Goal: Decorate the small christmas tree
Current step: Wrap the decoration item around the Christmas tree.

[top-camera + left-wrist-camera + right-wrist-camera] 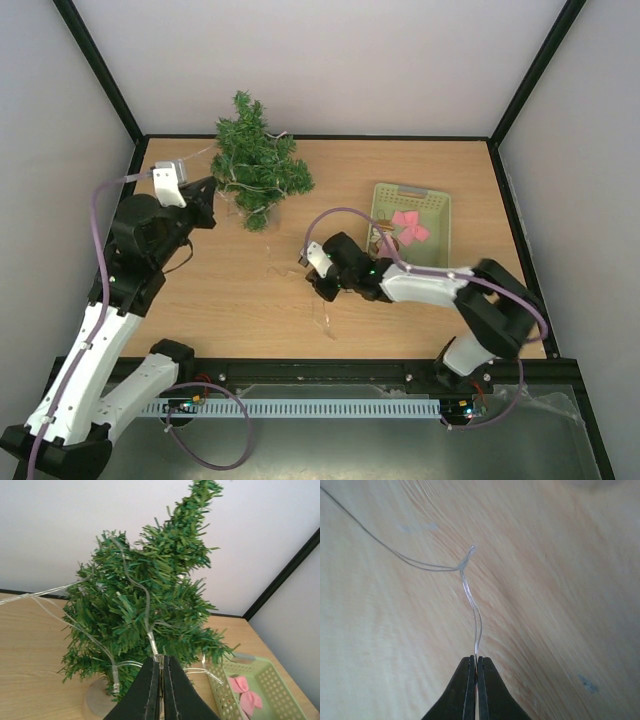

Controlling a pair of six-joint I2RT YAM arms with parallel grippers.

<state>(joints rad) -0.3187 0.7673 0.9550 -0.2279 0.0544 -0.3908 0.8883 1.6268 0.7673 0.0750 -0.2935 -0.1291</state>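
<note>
Small christmas tree [255, 170] trails a clear wire [470, 587] forward over the wooden surface [250, 310], toward the near side. Nearest item along it: right pincer [476, 666], at mid-surface, low over the wood. Fingers pressed together, pinching a doubled strand of that wire. Just ahead of the tips the strand meets a small knot, then two thin lines run off to the left across the wood.

Right of that pincer, toward the right edge: pale green basket [385, 195], perforated walls. Pink bow [410, 227] lies inside. A small brownish item sits beside it, too unclear to name.

Farther back, left side: left pincer [161, 667], fingers closed, nipping the wire at the tree's lowest branches.

Farthest: the tree itself, back-left part of the surface, near the rear wall, on a round wooden base [97, 700]. Wire loops over its dark green branches. Its tip bends to one side in the left wrist view.
</note>
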